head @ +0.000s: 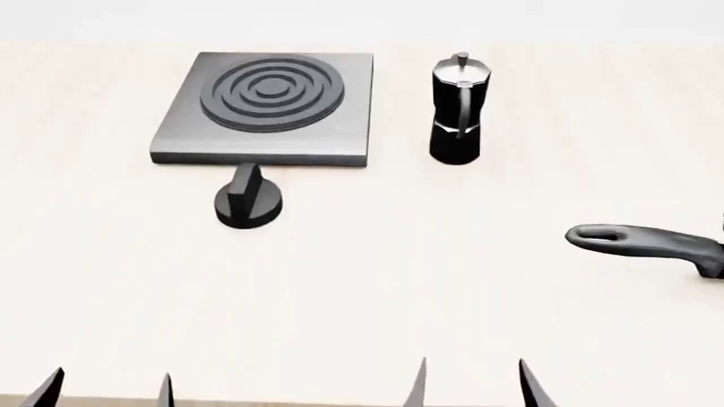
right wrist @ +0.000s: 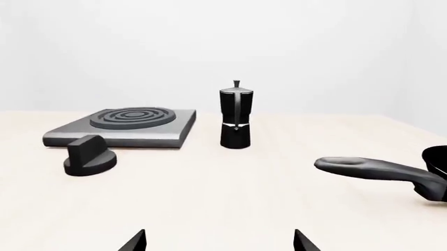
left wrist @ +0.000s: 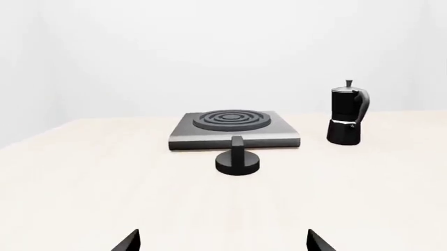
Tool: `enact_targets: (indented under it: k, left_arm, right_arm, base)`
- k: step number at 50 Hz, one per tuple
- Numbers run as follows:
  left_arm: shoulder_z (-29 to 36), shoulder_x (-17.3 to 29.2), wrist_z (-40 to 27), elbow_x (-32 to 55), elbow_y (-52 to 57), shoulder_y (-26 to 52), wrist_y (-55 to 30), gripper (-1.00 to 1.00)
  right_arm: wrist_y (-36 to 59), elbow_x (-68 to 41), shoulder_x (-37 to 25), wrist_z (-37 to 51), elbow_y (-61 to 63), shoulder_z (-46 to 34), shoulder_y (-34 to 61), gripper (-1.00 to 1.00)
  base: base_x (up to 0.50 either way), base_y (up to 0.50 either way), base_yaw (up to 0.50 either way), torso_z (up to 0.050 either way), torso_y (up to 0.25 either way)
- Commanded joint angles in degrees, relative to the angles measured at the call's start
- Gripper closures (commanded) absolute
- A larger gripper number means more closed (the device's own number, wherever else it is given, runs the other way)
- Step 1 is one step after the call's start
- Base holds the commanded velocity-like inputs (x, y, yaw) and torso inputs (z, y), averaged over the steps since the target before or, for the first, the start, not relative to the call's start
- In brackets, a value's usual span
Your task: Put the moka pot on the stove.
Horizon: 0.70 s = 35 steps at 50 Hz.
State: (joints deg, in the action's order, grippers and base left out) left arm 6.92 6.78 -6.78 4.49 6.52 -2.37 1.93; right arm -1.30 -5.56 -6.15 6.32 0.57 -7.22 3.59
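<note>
Both tools spread open, gripping nothing — left tool (head: 108, 386), right tool (head: 470, 381). Moka pot (head: 459, 108) upright on the tabletop (head: 362, 288), well ahead of the right tool — just beside the stove (head: 268, 106), not touching.

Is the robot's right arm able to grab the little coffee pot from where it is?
Probably yes. The right gripper is open, and bare table lies between it and the upright moka pot. The pan handle sits off to the side.
</note>
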Motion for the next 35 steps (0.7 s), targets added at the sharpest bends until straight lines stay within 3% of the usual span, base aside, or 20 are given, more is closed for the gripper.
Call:
enact_targets:
  k: [1, 9, 15, 21, 29, 35]
  left_arm:
    - [0.60, 0.74, -0.77, 0.55, 1.51, -0.40, 0.01, -1.00]
    - [-0.03, 1.52, -1.27, 1.85, 3.36, 0.08, -1.17, -1.00]
    - [0.67, 1.61, -1.26, 1.71, 1.80, 0.45, -0.05, -1.00]
    - [0.79, 1.93, -0.82, 3.63, 3.04, 0.45, -2.21, -1.00]
    - [1.56, 1.42, -1.56, 0.76, -7.64, 1.39, 7.98, -1.00]
    - [1.73, 1.49, -0.99, 2.60, -7.49, 0.95, 7.84, -1.00]
  right_arm:
    - [-0.35, -0.36, -0.41, 0.86, 0.50, -1.04, -0.32, -1.00]
    - [-1.15, -0.57, -0.75, 0.22, -4.33, -1.77, 4.09, -1.00]
    - [1.01, -1.37, -1.61, 1.16, 1.31, -1.52, 1.65, -1.00]
    - [-1.22, -3.48, -1.21, 0.13, -1.32, -1.32, 2.76, -1.00]
    - [-0.31, -1.98, -1.72, 1.20, -2.63, -2.27, 4.33, -1.00]
    - [-1.09, -2.74, -1.94, 1.07, -2.77, -2.29, 4.26, -1.00]
  base:
    - [0.11, 0.00, 0.00, 0.000, 0.000]
    - [0.15, 0.00, 0.00, 0.000, 0.000]
    - [0.16, 0.00, 0.00, 0.000, 0.000]
    - [0.16, 0.00, 0.00, 0.000, 0.000]
    - [0.16, 0.00, 0.00, 0.000, 0.000]
    - [0.16, 0.00, 0.00, 0.000, 0.000]
